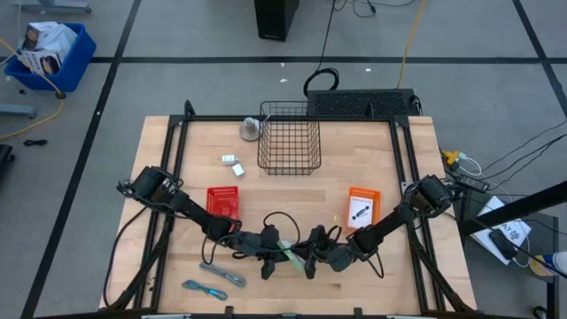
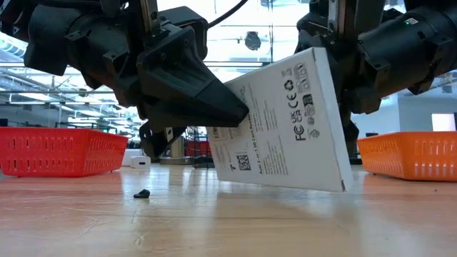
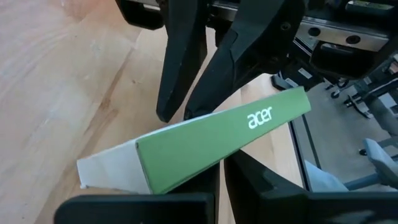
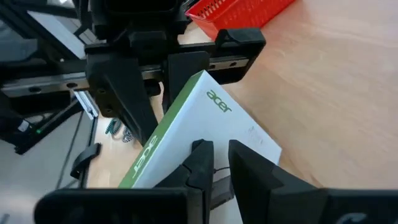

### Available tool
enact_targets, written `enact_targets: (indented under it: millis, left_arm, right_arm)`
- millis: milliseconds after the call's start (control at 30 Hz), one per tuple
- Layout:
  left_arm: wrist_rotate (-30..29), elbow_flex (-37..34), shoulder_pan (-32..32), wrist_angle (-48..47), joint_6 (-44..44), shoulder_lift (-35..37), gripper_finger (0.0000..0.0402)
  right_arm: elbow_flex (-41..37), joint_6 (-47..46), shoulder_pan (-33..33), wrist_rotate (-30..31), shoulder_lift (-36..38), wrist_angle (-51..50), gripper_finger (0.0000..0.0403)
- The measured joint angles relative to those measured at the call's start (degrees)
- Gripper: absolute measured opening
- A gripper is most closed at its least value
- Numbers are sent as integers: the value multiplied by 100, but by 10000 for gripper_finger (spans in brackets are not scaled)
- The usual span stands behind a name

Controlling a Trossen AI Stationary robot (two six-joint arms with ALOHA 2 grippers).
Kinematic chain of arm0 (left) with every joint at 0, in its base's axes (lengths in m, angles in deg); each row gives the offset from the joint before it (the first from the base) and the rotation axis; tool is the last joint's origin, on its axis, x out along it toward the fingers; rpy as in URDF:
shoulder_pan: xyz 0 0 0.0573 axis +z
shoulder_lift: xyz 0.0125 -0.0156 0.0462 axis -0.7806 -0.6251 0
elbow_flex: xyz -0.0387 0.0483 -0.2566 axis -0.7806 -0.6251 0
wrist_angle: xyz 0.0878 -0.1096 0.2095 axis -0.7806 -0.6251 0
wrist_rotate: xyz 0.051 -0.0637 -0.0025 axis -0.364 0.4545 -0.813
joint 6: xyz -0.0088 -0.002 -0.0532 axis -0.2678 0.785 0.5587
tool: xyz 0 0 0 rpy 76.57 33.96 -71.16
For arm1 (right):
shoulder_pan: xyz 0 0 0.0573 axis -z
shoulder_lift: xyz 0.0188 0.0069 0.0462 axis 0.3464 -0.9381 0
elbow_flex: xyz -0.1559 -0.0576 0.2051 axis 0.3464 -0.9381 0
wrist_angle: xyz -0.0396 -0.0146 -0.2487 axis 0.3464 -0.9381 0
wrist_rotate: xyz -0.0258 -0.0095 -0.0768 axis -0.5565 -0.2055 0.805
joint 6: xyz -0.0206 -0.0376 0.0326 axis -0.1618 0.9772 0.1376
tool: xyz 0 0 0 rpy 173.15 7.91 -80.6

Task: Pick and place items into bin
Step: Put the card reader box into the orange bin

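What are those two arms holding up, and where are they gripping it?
A flat white box with a green edge, tilted above the table: left end effector pinches one end, right end effector the opposite end.

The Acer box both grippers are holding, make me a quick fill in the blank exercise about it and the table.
1. The Acer box has white faces and a ____ side.
2. It is held by the left gripper and the ____ gripper.
3. The wire basket is flanked nearer the arms by an orange tray and a ____ tray.

Missing words: green; right; red

Two dark jointed arms (image 1: pixel 186 206), black cables
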Motion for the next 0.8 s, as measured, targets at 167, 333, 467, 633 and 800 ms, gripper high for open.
enact_targets:
  millis: [167,333,467,633,800]
  left_arm:
    - [-1,14,0,38,-14,0,31]
    - [-29,38,8,248,-25,3,31]
    - [-62,41,28,251,-38,22,31]
    - [-1,41,16,152,-59,22,31]
    - [47,31,-81,86,-41,22,31]
  right_arm:
    - [-84,-408,3,2,0,35,47]
    - [-257,-547,5,-74,-3,30,47]
    - [-302,-527,-1,-120,-9,28,47]
    - [-305,-219,-1,-94,-9,201,47]
    - [-306,-43,-1,-37,-9,454,47]
